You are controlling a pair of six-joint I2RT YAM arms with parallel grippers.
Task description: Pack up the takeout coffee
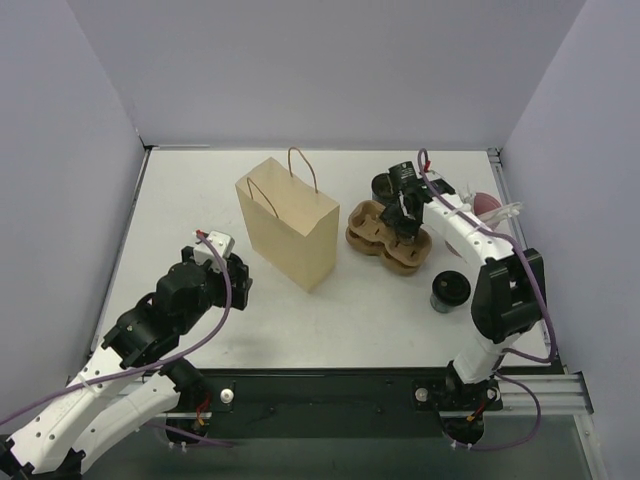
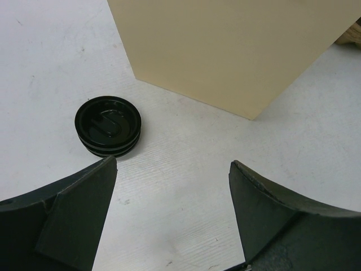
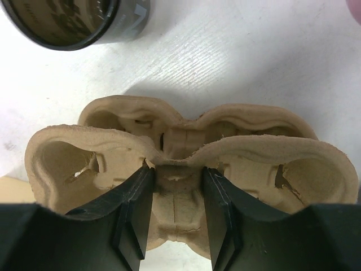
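- My left gripper [image 2: 172, 166] hangs over the table's near left, its fingers spread wide and holding nothing.
- A black lid [image 2: 107, 125] lies flat on the table [image 2: 34, 68], just ahead of my left finger and apart from it.
- The paper bag [image 1: 290, 225] stands upright mid-table beyond the lid, handles up.
- Two stacked pulp carriers are just right of the bag, outside it.
- My right gripper [image 3: 176, 172] is down on the top carrier, fingers pinched against its centre ridge.
- A black cup [image 1: 384, 185] stands just behind the carriers.
- A second cup [image 1: 450, 290] stands nearer me on the right, apart from the carriers.
- Neither cup is in the carriers or the bag.
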